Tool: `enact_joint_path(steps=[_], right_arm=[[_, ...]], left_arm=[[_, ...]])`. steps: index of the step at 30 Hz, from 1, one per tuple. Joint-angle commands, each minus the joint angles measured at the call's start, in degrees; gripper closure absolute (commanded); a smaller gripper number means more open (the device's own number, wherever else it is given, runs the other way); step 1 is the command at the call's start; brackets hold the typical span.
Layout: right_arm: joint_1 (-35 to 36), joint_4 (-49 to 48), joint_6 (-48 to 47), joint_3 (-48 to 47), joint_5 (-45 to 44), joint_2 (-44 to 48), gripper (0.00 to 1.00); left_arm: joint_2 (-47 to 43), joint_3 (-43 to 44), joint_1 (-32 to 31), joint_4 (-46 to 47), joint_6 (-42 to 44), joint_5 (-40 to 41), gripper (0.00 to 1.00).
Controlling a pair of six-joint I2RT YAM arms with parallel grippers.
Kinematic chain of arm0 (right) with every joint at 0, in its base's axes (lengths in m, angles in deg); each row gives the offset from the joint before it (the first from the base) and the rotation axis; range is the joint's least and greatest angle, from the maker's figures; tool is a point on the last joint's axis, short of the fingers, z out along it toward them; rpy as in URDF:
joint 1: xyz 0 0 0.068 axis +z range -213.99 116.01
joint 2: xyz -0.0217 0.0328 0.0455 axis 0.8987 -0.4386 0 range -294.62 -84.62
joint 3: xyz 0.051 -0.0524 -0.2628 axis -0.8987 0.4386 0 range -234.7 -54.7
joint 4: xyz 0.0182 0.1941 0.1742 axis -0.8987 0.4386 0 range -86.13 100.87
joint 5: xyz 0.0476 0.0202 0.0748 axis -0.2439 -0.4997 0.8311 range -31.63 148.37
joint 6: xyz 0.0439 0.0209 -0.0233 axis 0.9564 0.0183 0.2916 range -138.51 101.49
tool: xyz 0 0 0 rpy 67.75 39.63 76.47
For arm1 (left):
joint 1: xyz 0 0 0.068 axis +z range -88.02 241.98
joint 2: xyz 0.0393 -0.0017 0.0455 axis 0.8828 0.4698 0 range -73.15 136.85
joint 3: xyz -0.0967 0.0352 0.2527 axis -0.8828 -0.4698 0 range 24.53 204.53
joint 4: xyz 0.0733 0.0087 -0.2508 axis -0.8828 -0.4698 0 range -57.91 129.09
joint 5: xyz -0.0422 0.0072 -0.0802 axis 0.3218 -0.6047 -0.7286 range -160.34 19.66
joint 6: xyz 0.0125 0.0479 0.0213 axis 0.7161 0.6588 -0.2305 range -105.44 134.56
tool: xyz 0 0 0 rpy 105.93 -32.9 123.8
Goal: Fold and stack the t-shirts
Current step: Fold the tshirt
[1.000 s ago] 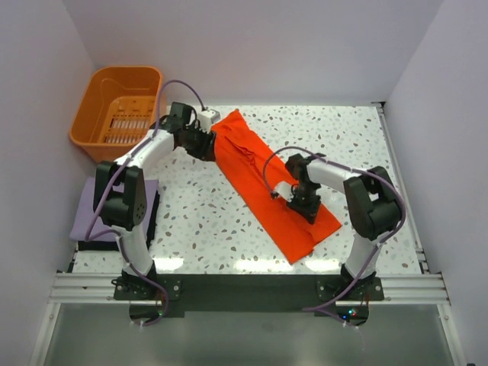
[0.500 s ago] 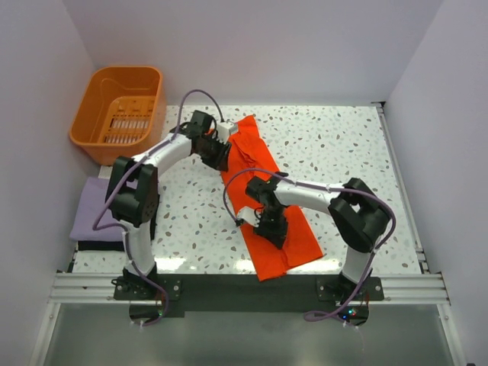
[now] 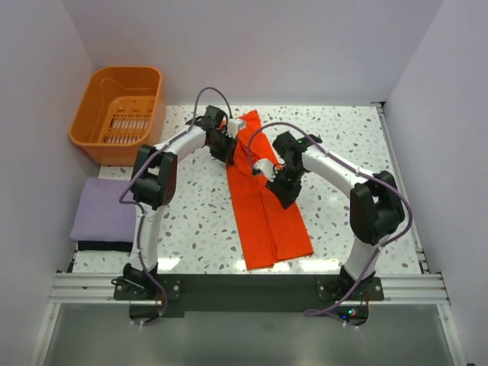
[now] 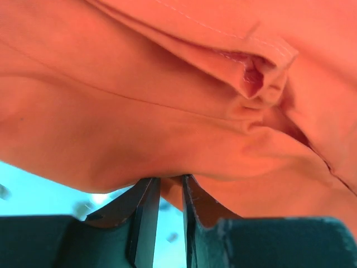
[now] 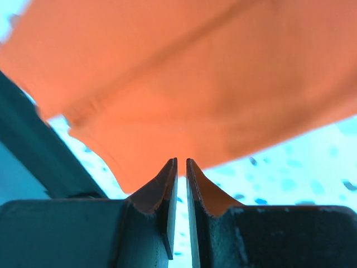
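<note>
My left jaws are part open at the orange-red t-shirt's edge; right jaws nearly together, grip uncertain. Uneven pull may skew it.

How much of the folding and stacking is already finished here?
Done: the purple shirt lies folded at the left. In hand: the orange shirt is a long narrow strip, the part-open left jaws at its left edge. Left: fold it shorter and stack the two.
</note>
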Motion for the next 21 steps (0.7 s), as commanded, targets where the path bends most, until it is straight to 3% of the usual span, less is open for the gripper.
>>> enact_joint_path(steps=[1,5,10,13,21], right_arm=[[-0.5,1.1,-5.5,0.9,-4.0,0.9,0.84],[-0.3,-0.5,-4.8,1.9,-1.9,-0.7,0.83],[1.7,-5.1,-0.8,2.4,-0.8,-3.9,0.83],[3.1,-7.8,1.3,2.2,-1.3,-5.9,0.83],[5.2,-13.7,5.1,7.0,-2.6,-9.0,0.84]], left_arm=[[7.6,9.1,2.4,-1.6,3.9,5.9,0.72],[14.6,22.1,3.8,-3.6,6.3,4.1,0.70],[13.1,24.1,6.1,-0.8,6.8,1.9,0.59],[8.2,20.5,7.0,0.9,5.9,-3.1,0.55],[-13.1,-1.1,8.8,7.7,4.7,-8.6,0.40]])
